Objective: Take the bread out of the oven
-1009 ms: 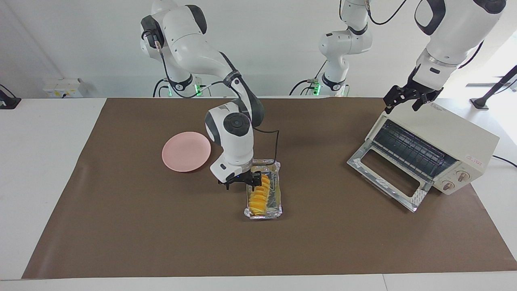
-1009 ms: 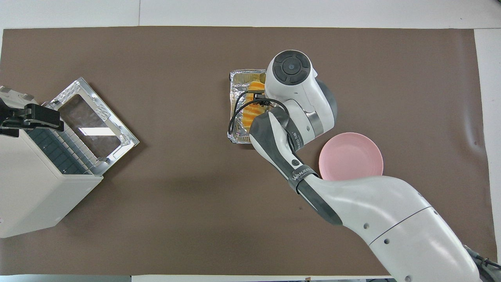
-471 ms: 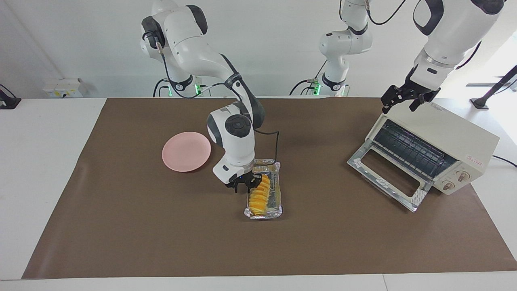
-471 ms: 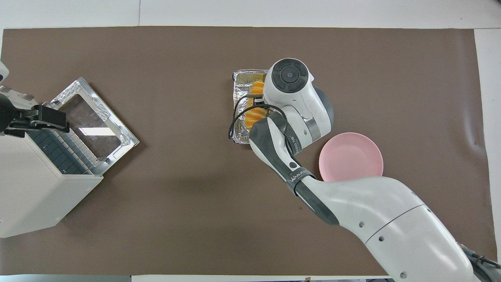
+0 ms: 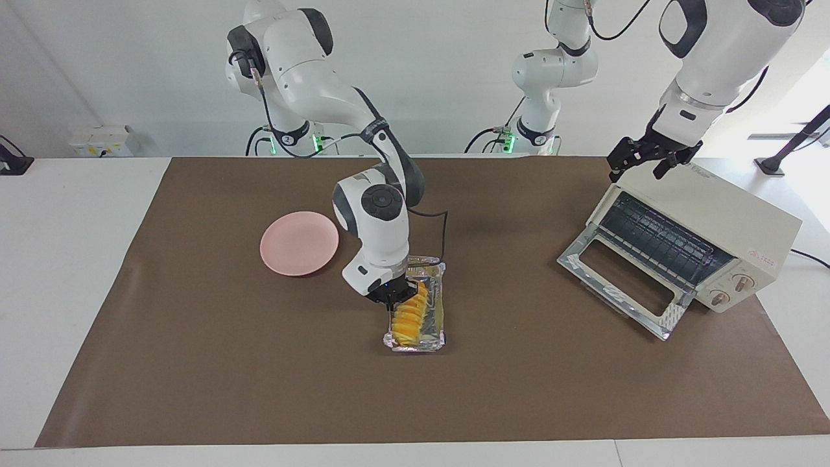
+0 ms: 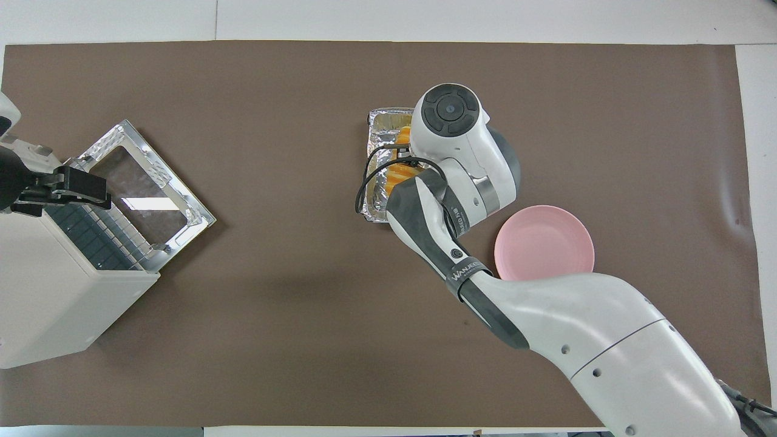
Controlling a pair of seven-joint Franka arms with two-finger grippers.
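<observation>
The bread [image 5: 410, 314] lies in a shiny foil tray [image 5: 415, 342] in the middle of the tabletop [image 5: 194, 363], not in the oven [image 5: 713, 240]. The right end effector [image 5: 397, 296] is down in the tray, closed on its rim on the side nearer the plate. In the overhead view the arm covers most of the loaf — only small orange bits peek out. A pink plate [image 5: 299, 242] sits at about ten o'clock from the tray in the facing view. The oven stands at the left arm's end with its door dropped open. The left end effector [image 5: 643, 158] hangs over the oven's top — fingers wide apart, holding nothing. The overhead view cuts off part of the oven.
</observation>
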